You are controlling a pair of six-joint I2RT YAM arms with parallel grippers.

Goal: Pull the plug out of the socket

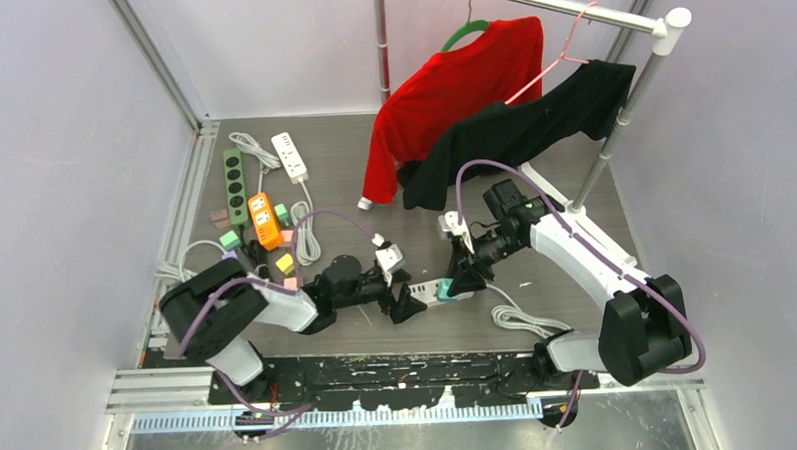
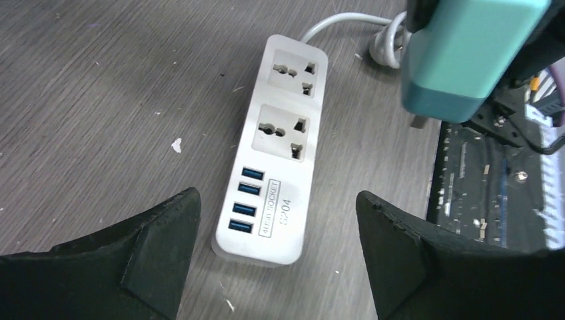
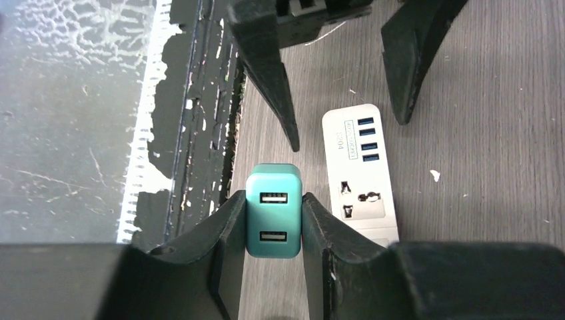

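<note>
The right fingers [image 3: 223, 233] are clamped on the teal plug [image 3: 273, 210], one pad on each flat side, its two USB ports facing the wrist camera; the left fingers [image 2: 160, 240] stand wide apart with nothing between them, straddling the USB end of the white strip [image 2: 273, 153]. The plug hangs in the air above and just beside the strip, clear of it; both sockets show empty, so I judge the pull done.

The side grip makes sense; squeezing the flat faces lets the arm draw the plug straight out along its pins. The left fingers sit where they could pin the strip to the table [image 2: 93, 100] against that pull; spread as they are, they hold nothing down, though that is only my reading.

Some things I cannot make out. The pins are mostly hidden under the plug's body; only one bit of metal peeks out below it in the left wrist view. From above, the two arms cover part of the strip; its USB end shows between them. Its cord [image 2: 340, 20] runs to a coil on the table; I cannot follow it past that. Whether the left fingertips touch the strip or the table I cannot tell.
</note>
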